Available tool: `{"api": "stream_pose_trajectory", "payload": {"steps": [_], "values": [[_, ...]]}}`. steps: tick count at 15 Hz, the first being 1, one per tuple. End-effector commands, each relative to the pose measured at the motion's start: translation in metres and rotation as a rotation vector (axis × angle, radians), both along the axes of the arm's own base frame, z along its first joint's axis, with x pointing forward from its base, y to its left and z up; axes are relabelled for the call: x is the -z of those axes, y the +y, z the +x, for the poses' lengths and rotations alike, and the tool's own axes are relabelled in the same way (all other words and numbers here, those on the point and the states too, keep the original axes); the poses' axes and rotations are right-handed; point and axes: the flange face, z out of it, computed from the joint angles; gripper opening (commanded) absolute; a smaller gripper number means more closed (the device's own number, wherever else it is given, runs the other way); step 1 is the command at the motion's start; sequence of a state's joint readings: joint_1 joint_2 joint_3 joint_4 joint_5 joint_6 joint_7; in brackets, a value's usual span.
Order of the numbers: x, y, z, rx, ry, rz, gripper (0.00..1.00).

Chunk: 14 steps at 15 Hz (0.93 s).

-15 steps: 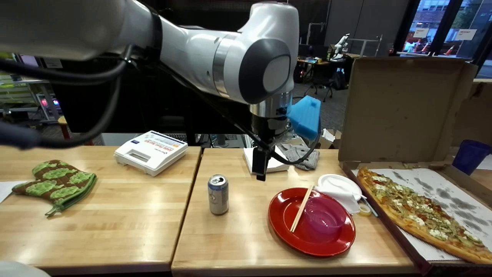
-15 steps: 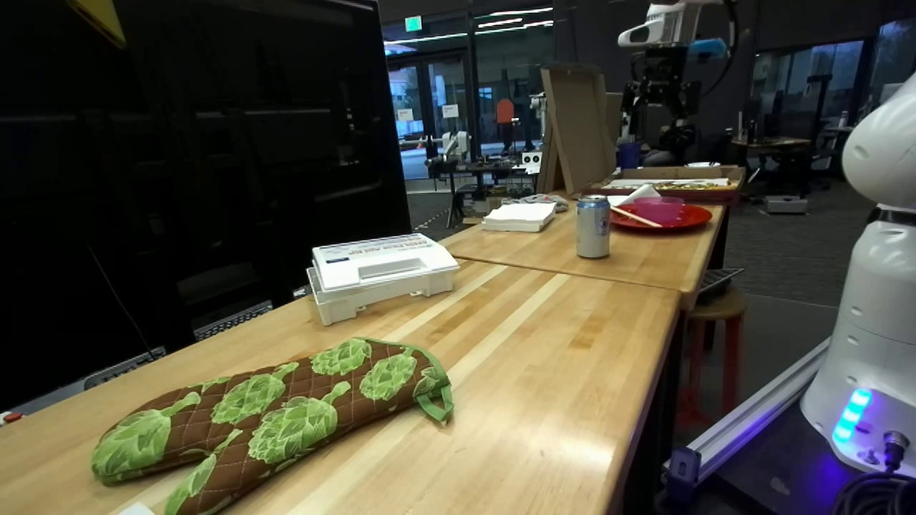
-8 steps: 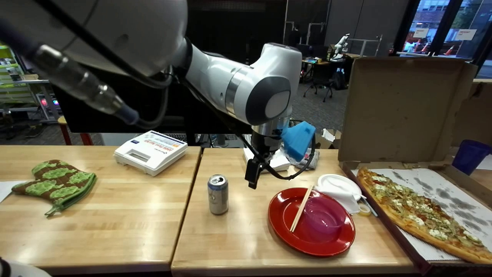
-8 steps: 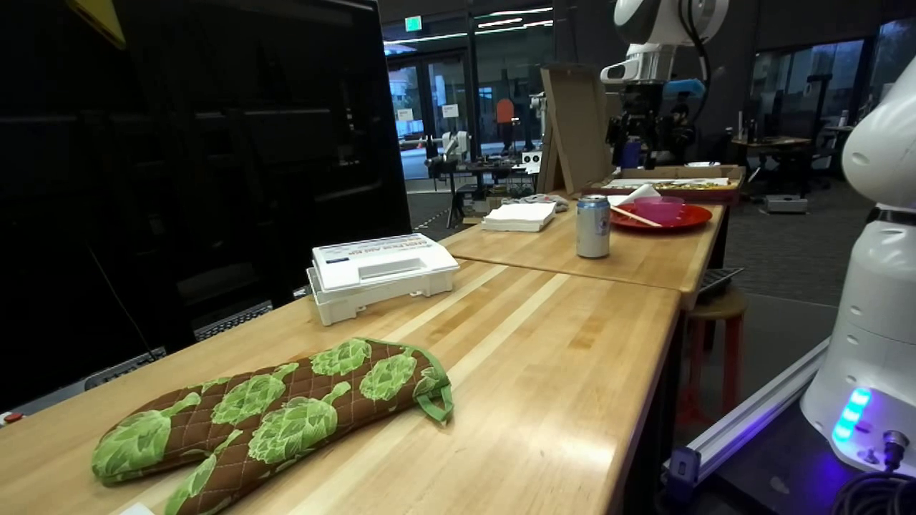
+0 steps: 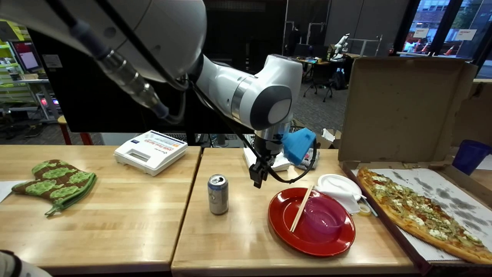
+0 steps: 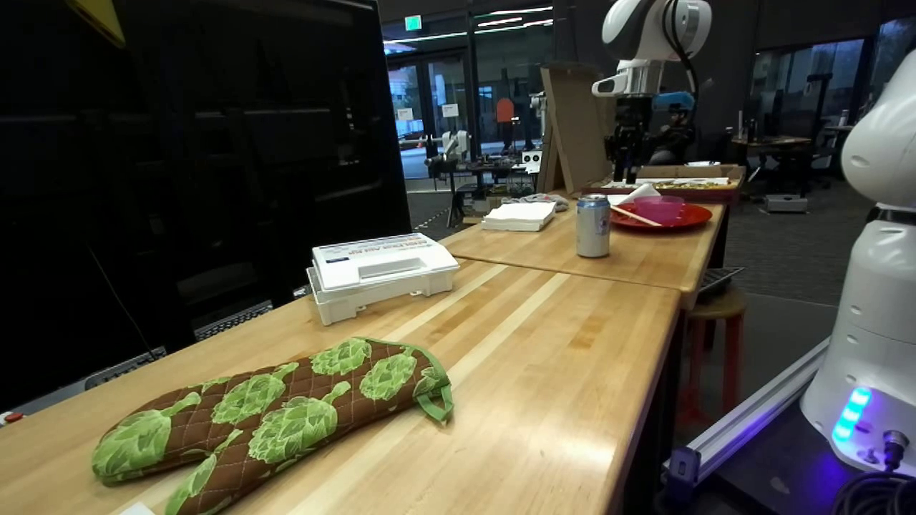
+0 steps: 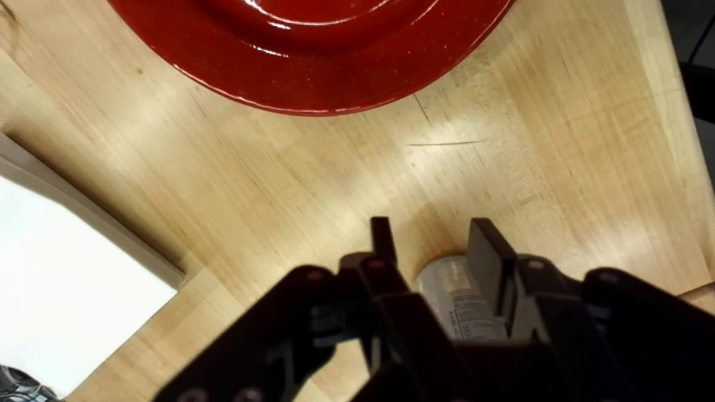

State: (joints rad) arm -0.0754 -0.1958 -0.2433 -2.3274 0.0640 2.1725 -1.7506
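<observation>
Drink can (image 5: 218, 196) stands upright, untouched, below and to one side of the claw (image 7: 431, 237), whose fingers (image 7: 486, 268) hang apart, gripping nothing. Over the past second the claw drops lower — nearer the can's level, though without contact. Red plate (image 5: 282, 229) lies across the claw from the can, holding chopsticks (image 5: 301, 211) and a pink bowl (image 5: 324, 215) — all unmoved.

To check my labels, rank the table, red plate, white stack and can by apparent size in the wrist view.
Largest: table
Next: red plate and white stack, both cropped, too alike to rank
Smallest: can
</observation>
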Motion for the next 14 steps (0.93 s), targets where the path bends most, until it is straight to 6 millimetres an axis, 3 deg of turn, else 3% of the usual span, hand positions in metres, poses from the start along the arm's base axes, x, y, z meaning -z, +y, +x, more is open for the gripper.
{"api": "stream_pose_trajectory", "payload": {"steps": [1, 2, 7, 14], "values": [[-0.004, -0.011, 0.010, 0.059, -0.008, -0.008, 0.08], [-0.004, -0.015, 0.013, 0.078, -0.008, -0.010, 0.01], [0.002, -0.043, 0.025, 0.157, 0.012, -0.005, 0.00], [0.050, -0.070, 0.041, 0.224, 0.081, 0.028, 0.00]]}}
